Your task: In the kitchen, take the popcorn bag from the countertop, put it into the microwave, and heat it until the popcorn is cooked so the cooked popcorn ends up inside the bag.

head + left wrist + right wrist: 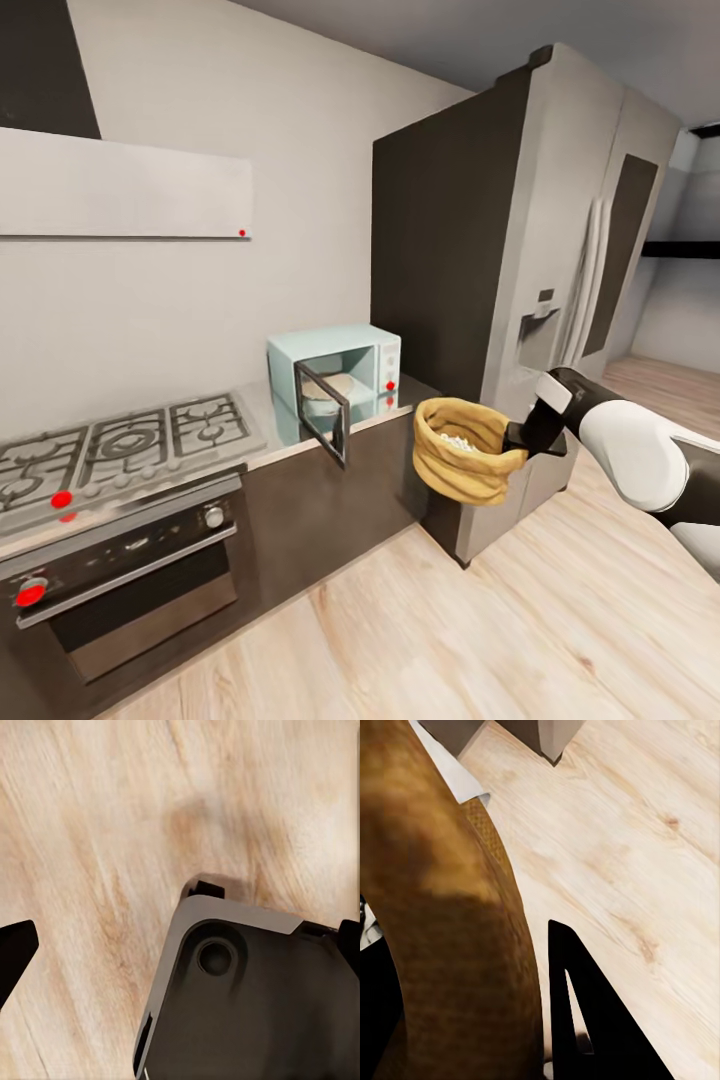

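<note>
One squat tan-orange paper popcorn bag (468,450), head view: airborne at 4 o'clock from the open mint-blue microwave (340,378), rim pinched by the right gripper (518,440); likely light, crushable.
Left wrist: left gripper (180,945) fingers apart over plank floor (90,832).
Right wrist: bag wall (442,930) clamped.

From my head camera, the microwave (335,378) sits on the surface (262,428) against the wall, its door (323,411) swung open toward me, with the gas hob (120,445) to its left and the oven (120,580) under that hob. The fridge (520,270) stands right of the microwave at the surface's end. My right tool (515,440) holds the popcorn bag (465,450) by its rim in the air above the floor (450,630), before the fridge and right of the open door, with popcorn (458,440) inside it.
</note>
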Robot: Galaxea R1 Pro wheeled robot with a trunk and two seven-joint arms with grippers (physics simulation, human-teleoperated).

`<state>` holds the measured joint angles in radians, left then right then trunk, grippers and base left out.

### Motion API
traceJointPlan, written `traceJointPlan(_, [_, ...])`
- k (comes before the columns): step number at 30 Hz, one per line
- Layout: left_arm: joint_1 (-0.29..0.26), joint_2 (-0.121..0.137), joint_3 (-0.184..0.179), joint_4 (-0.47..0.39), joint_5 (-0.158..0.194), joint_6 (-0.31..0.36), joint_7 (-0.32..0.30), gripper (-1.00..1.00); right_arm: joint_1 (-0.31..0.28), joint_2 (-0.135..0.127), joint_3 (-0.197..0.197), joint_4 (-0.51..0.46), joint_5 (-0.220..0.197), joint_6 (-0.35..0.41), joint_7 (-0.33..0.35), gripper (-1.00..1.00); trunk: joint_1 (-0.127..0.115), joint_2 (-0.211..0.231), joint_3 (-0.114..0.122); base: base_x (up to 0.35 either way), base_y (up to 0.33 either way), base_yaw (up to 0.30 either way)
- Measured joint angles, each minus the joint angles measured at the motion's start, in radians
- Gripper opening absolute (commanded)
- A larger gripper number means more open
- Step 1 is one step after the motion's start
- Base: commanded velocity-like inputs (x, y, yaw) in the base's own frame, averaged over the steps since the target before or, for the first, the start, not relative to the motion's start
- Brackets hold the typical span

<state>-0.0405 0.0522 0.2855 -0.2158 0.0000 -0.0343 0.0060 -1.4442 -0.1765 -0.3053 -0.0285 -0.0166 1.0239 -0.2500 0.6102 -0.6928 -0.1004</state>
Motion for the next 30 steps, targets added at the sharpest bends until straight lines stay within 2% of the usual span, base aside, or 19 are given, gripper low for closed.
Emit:
traceJointPlan(6, [0.0, 0.0, -0.001, 0.0, 0.0, 0.0, 0.0, 1.0, 0.0, 0.0, 0.0, 0.002, 0.001, 0.0, -0.003, -1.0, 0.0, 0.0, 0.0, 0.291, -0.122, 0.085])
traceJointPlan(30, [0.0, -0.001, 0.0, 0.0, 0.0, 0.0, 0.0, 1.0, 0.0, 0.001, 0.0, 0.003, 0.001, 0.0, -0.003, -1.0, 0.0, 0.0, 0.0, 0.234, -0.23, 0.253])
